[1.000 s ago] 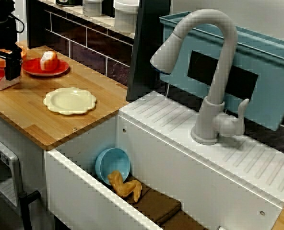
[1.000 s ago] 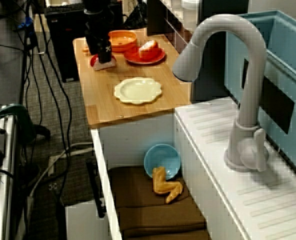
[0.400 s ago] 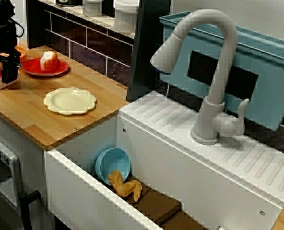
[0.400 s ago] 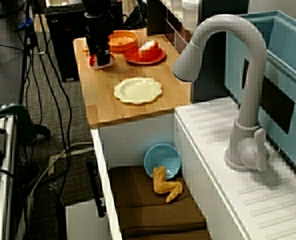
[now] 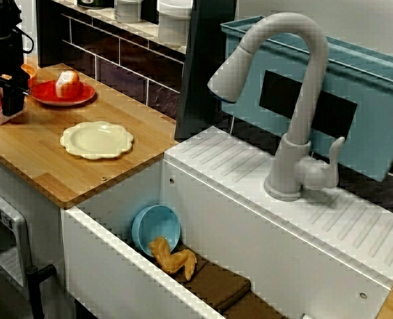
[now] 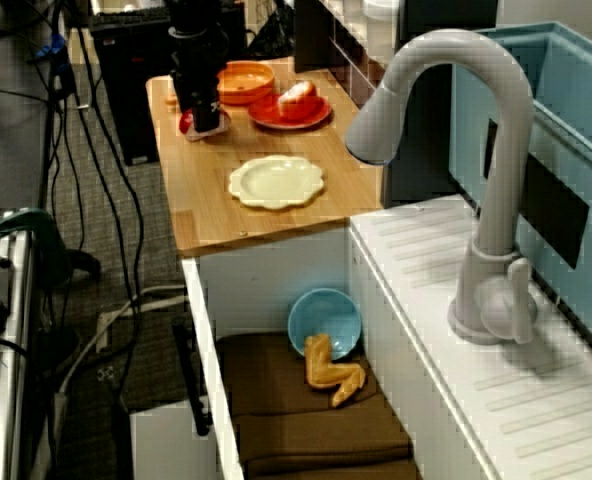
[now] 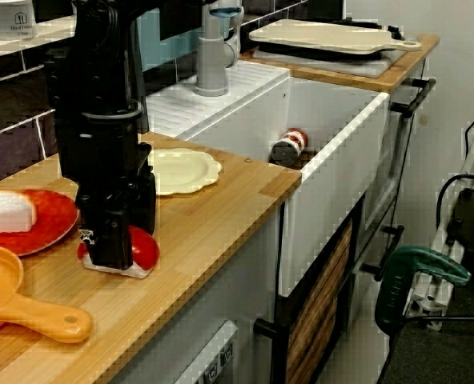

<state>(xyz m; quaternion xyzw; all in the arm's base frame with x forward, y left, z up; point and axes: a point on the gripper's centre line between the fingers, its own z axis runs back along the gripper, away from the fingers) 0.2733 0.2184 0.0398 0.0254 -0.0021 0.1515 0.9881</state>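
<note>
We see the black tool (image 7: 111,250) standing upright at the near end of the wooden desk (image 7: 221,216). Its tip is lowered onto a small rounded red thing on a white base (image 7: 146,250), and red shows on both sides of the tip. We cannot tell whether its jaws are clenched or released. Just beside it sit a round red plate (image 7: 51,222) bearing a white wedge (image 7: 5,210) and an orange plastic pan (image 7: 13,304). A cream scalloped plate (image 7: 181,170) lies nearer the white sink (image 7: 341,144).

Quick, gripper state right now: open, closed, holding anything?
Gripper: right at the small red object with a white base on the wooden counter; whether its fingers are open or closed cannot be told.
</note>
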